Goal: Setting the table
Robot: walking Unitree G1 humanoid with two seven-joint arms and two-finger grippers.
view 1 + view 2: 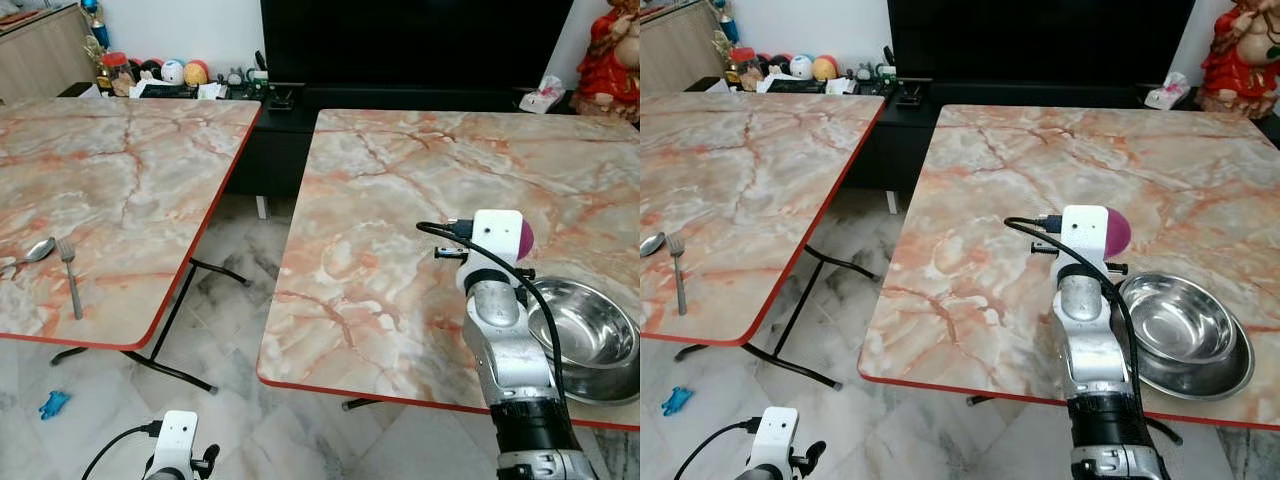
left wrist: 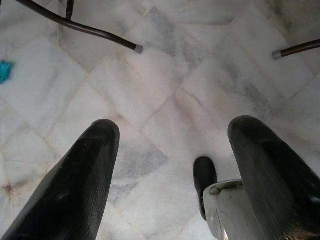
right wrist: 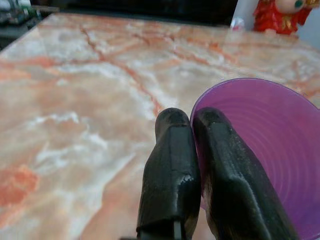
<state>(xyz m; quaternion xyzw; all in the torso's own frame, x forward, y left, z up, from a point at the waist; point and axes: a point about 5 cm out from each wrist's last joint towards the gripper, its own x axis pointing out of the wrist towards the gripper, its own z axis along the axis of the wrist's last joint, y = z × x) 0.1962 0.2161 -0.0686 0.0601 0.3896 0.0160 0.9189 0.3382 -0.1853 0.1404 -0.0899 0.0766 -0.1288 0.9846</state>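
Purple cup rim pinched by raised right pincer over table

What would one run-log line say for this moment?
right end effector: shut on purple cup rim, above right table | steel bowls: beside it | left end effector: open, idle high above floor

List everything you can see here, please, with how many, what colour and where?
marble tables: two, pink-veined with red edges, side by side
steel bowls: two, silver, nested on the right table's near right corner
purple cup: one, its rim pinched by the right end effector above the right table
fork: one, silver, left table
spoon: one, silver, beside the fork
blue scrap: one, on the floor
red figure: one, far right
right end effector: black, shut on the cup's rim
left end effector: black, open, high over the floor
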